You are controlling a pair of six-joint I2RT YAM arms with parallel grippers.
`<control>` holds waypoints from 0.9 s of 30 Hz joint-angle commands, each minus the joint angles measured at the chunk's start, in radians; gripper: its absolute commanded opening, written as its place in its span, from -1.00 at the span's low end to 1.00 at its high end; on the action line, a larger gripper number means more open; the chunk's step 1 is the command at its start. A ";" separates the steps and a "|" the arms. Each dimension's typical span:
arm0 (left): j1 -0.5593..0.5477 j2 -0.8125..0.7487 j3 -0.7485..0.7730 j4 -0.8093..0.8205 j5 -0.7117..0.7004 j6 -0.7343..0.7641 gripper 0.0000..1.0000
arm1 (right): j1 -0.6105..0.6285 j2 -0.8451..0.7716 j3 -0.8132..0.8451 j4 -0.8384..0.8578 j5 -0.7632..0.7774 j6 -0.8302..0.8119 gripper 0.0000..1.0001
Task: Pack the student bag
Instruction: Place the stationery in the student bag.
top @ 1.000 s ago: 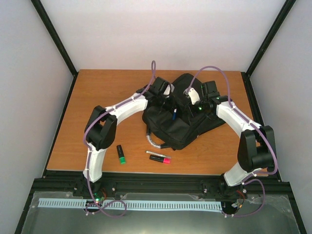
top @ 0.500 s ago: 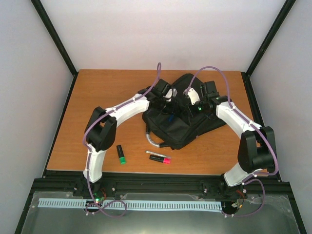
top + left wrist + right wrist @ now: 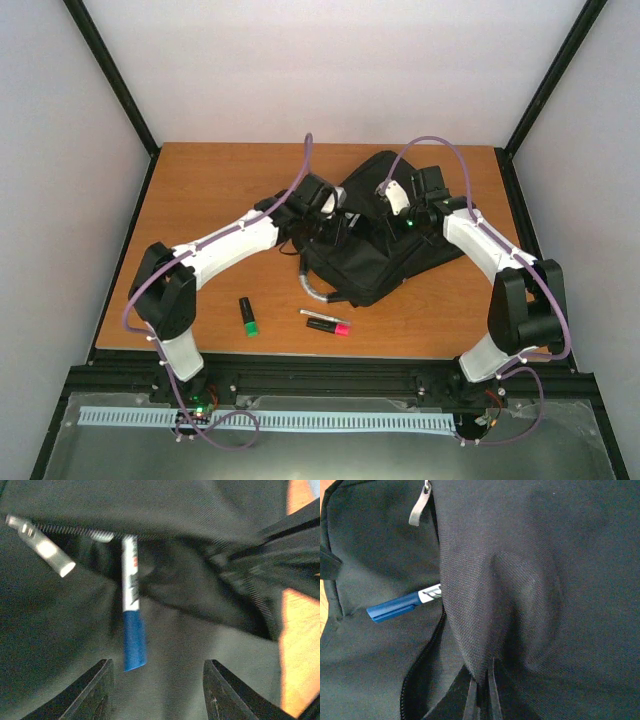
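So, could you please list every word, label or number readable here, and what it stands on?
Nothing reads clearly.
Blue-capped white marker poking from the black fabric backpack: dark print on its barrel, too blurred to read.
Green-capped black marker and pink-capped black marker on the wooden table: too small to show any print.

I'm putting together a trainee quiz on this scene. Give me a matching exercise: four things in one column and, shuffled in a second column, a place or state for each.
Things
1. blue-capped marker
2. green-capped marker
3. right tool
4. left tool

Places or states
A. open, above the student bag
B. shut, pinching the bag's fabric
C. lying on the table, apart from the bag
D. sticking out of the bag's zip opening

Pairs: 1-D, 2-C, 3-B, 4-A
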 commanded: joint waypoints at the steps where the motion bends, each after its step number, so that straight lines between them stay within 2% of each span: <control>1: -0.006 0.027 -0.042 -0.002 -0.078 0.065 -0.01 | 0.011 -0.014 0.012 0.014 -0.061 -0.016 -0.94; 8: -0.009 0.068 -0.065 0.032 -0.060 0.064 -0.16 | 0.011 -0.012 0.010 0.014 -0.061 -0.015 -0.94; 11: -0.009 0.100 -0.046 0.039 -0.083 0.048 -0.30 | 0.011 -0.010 0.010 0.014 -0.062 -0.015 -0.94; 13: -0.009 0.131 -0.015 0.035 -0.091 0.046 -0.41 | 0.012 -0.008 0.010 0.013 -0.060 -0.016 -0.95; 17: -0.009 0.206 0.066 0.022 -0.089 0.044 -0.81 | 0.012 -0.011 0.008 0.014 -0.058 -0.018 -0.94; 19: -0.009 0.223 0.089 0.036 -0.104 0.039 -0.93 | 0.011 -0.011 0.008 0.014 -0.055 -0.018 -0.94; 27: -0.009 0.271 0.176 0.122 -0.160 0.054 -0.98 | 0.011 0.001 0.008 0.013 -0.058 -0.019 -0.94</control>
